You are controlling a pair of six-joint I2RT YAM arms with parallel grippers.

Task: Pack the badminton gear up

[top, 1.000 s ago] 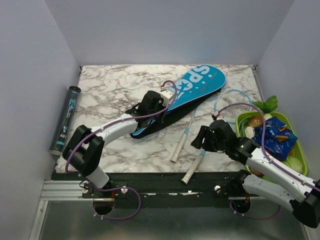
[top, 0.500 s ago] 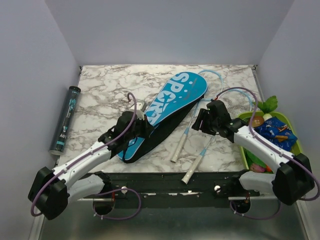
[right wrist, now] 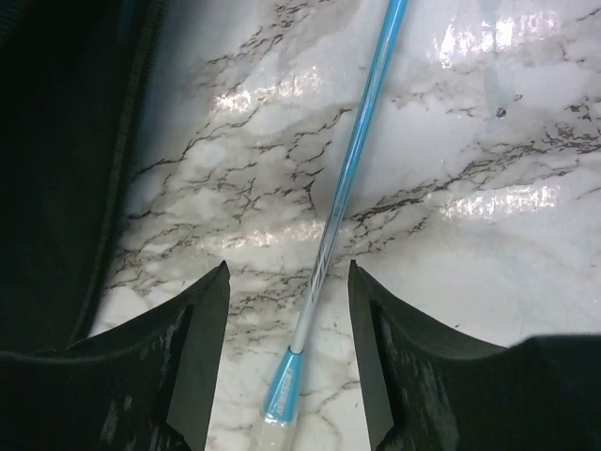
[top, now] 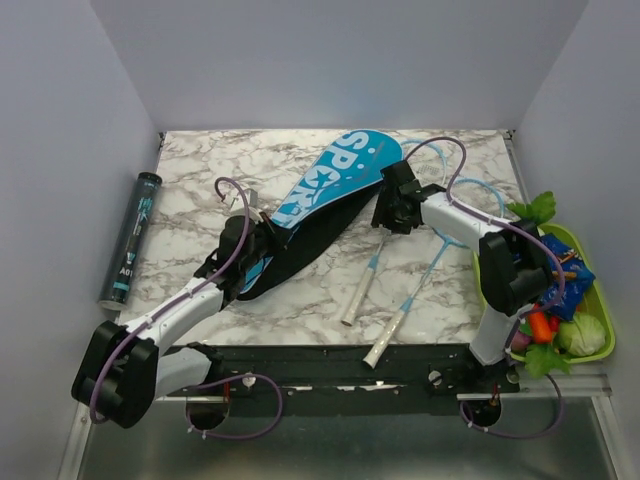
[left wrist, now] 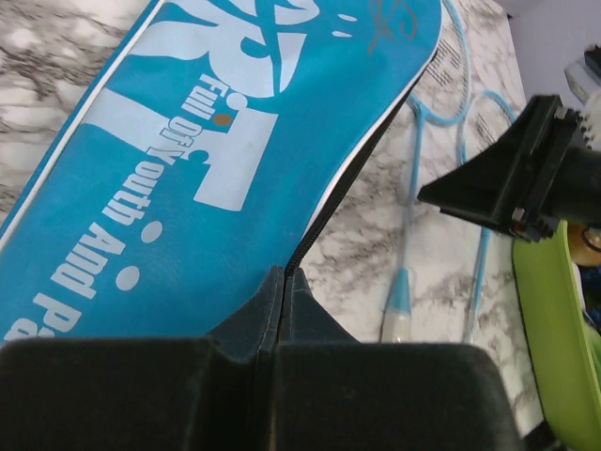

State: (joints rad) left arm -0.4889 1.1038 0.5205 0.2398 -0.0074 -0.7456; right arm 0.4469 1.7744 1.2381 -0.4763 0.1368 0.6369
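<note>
While the left tool stays clamped on the black edge of the bag, a fold of dark fabric caught between its closed fingers, it has drawn back toward its own base and the bag has come with it. A second ago the bag's lettered end lay at the back of the counter, just right of the middle. Now it sits nearer the middle and is swung steeper, with the black underside spread toward the right.

The right tool has travelled from beside the white handles up along the left racket. It now hangs over that racket's thin blue shaft, just beside the bag's dark edge, jaws apart with a gap on each side. The left racket and the right racket lie flat, right of the bag, with their handles where they were.
</note>
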